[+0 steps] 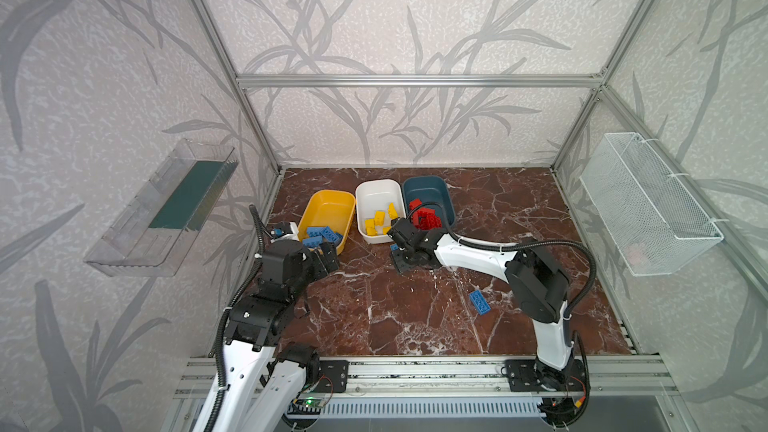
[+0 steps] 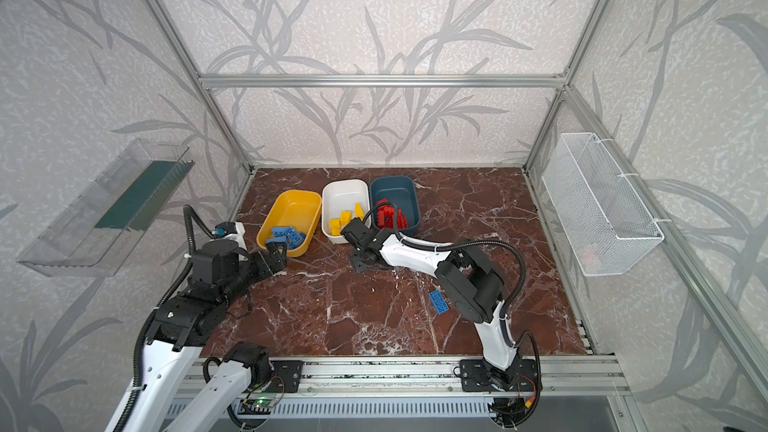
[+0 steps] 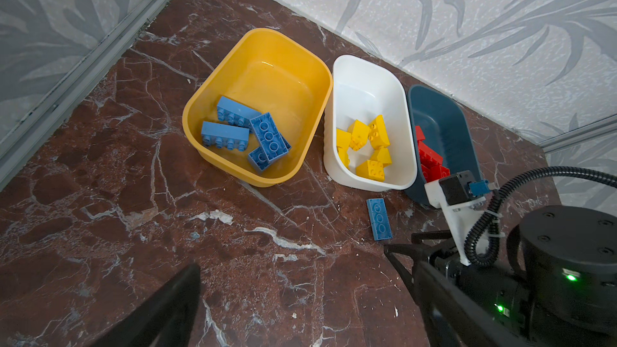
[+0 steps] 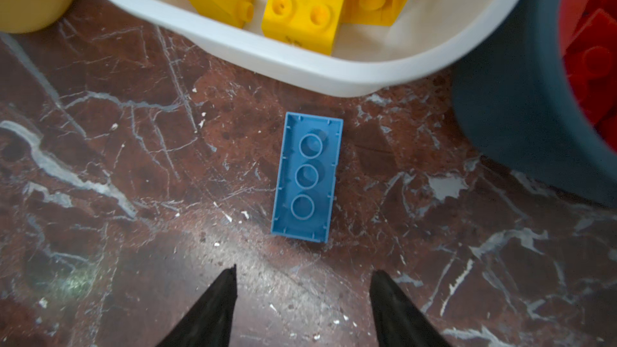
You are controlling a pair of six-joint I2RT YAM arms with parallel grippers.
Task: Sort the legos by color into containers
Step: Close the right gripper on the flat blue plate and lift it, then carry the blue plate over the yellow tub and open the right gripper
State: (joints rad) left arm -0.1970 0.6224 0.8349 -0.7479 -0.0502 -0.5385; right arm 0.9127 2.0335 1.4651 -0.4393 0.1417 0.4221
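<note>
Three containers stand in a row at the back. The yellow tub [image 1: 328, 205] [image 3: 273, 71] holds several blue legos [image 1: 324, 236] [image 3: 247, 135]. Yellow legos [image 1: 378, 220] [image 4: 300, 5] lie in the white tub [image 1: 378, 193] [image 4: 300, 68], and red legos [image 1: 424, 216] [image 3: 429, 158] in the dark teal tub [image 1: 428, 191] [image 3: 437, 111]. A blue lego [image 4: 307, 178] [image 3: 379, 219] lies studs down on the table before the white tub. My right gripper [image 4: 304, 270] [image 1: 400, 257] hangs open just short of it, holding nothing. My left gripper [image 1: 328, 257] [image 3: 307, 268] is wide open and empty at the yellow tub's near end.
Another blue lego [image 1: 479, 303] [image 2: 439, 302] lies on the marble table beside the right arm's elbow. A clear plastic tray [image 1: 162, 209] hangs on the left wall and a white wire basket [image 1: 648, 201] on the right wall. An aluminium rail [image 1: 415, 367] runs along the front edge.
</note>
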